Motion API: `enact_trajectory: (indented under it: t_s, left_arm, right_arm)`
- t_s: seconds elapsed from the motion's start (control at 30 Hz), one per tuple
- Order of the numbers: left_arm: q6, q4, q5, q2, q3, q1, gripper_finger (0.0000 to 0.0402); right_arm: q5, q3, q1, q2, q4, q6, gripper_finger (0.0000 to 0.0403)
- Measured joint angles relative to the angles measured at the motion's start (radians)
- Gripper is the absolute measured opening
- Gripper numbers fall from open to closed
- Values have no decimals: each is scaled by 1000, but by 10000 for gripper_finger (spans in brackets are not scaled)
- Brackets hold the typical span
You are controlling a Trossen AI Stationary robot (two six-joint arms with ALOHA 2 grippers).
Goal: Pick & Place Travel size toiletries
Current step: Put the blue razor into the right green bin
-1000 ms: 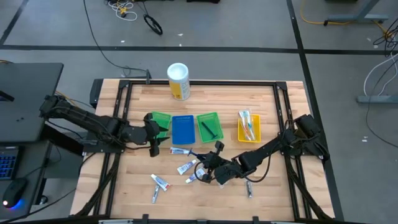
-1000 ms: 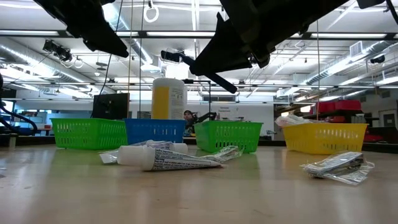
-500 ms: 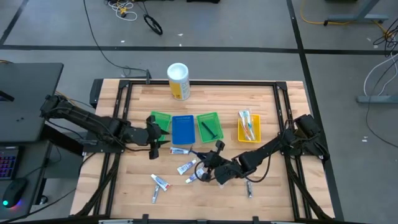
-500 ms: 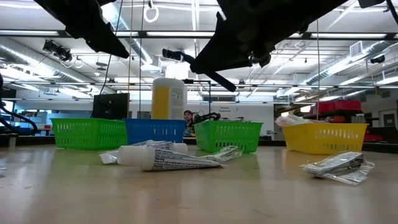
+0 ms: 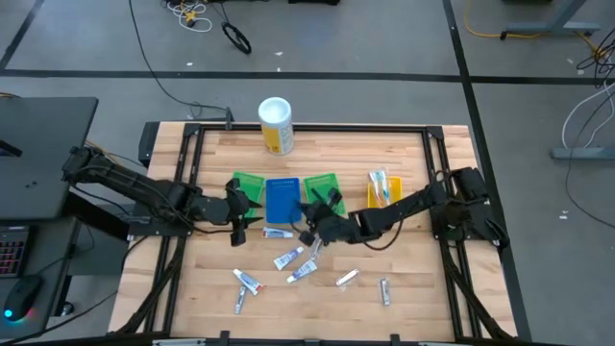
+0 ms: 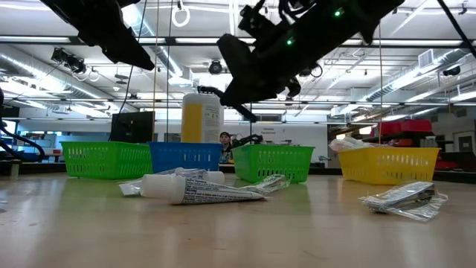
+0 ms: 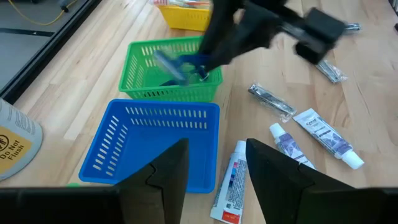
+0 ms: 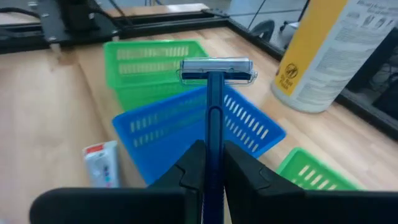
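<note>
My right gripper (image 5: 311,215) hangs at the near edge of the middle green tray (image 5: 325,185), shut on a dark blue razor (image 8: 214,87). The razor's pale head (image 8: 216,70) points ahead of the fingers. In the left wrist view the razor (image 7: 181,64) hangs over that green tray (image 7: 143,93). My left gripper (image 5: 242,215) waits open above the table in front of the left green tray (image 5: 250,183). Several small tubes and packets (image 5: 287,258) lie flat on the wood, one white-and-blue tube (image 7: 229,186) beside the blue tray (image 7: 124,155). My right gripper pinches the razor's dark blue handle (image 8: 213,134) between its two fingers, which lie along the handle. The head sticks out past the fingertips, crosswise. The razor is lifted clear, slanting a little downward over the trays.
A yellow tray (image 5: 372,207) with pale items stands right of the green one. The tall white-and-yellow canister (image 5: 276,125) stands at the far edge. Loose packets (image 5: 346,279) lie near the table's middle, toward the near edge.
My right gripper has swung with the razor from the table's middle toward the far edge and a little to the left, ending at the middle green tray, still shut. A packet that lay under the arm now shows.
</note>
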Motion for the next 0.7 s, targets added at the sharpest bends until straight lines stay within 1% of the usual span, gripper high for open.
enact_trajectory:
  t_s: [0.2,0.27,0.43,0.5,0.63,0.7]
  left_arm:
    - [0,0,0,0,0,0,169]
    - [0,0,0,0,0,0,169]
    - [0,0,0,0,0,0,169]
    - [0,-2,0,0,0,0,169]
    - [0,-3,0,0,0,0,169]
    - [0,-3,0,0,0,0,169]
  right_arm:
    - [-8,0,-61,0,12,-22,44]
    - [-27,0,-79,0,5,-14,44]
    - [-43,0,-91,0,-59,1,44]
    - [-38,0,-92,0,-112,70,44]
    - [-75,0,-100,0,-322,293,44]
    - [-33,0,-99,1,-395,345,44]
